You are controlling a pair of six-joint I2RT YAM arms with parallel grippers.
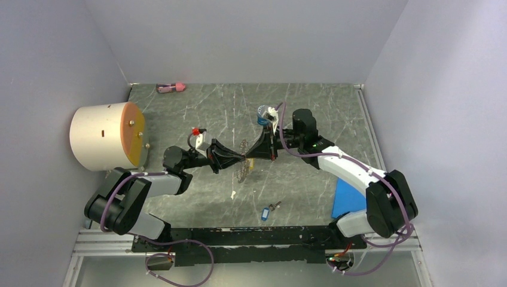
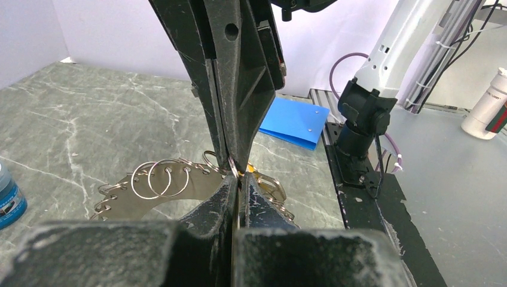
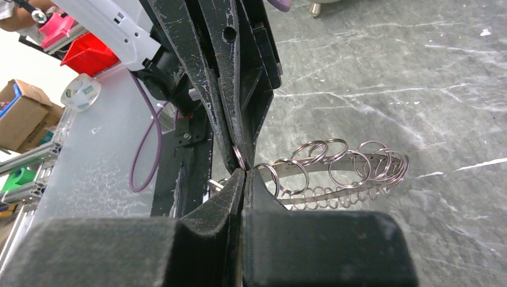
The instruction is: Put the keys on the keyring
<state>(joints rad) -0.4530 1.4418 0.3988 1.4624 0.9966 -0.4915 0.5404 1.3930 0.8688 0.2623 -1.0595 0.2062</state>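
The keyring [image 1: 242, 170] is a large thin greyish loop strung with several small split rings, held on edge above the table between both grippers. It also shows in the left wrist view [image 2: 173, 191] and the right wrist view [image 3: 335, 170]. My left gripper [image 1: 239, 158] is shut, pinching the loop's edge [image 2: 239, 182]. My right gripper [image 1: 254, 156] is shut tip to tip against it [image 3: 243, 173]. A yellow-orange key head [image 2: 248, 172] shows at its tips. The blue-tagged key [image 1: 265, 213] lies on the table near the front.
A cream cylinder with an orange face [image 1: 104, 136] stands at the left. A round blue jar [image 1: 263, 115] sits behind the right gripper. A blue folder [image 1: 348, 197] lies at the right edge. A pink object [image 1: 170, 88] lies at the back wall.
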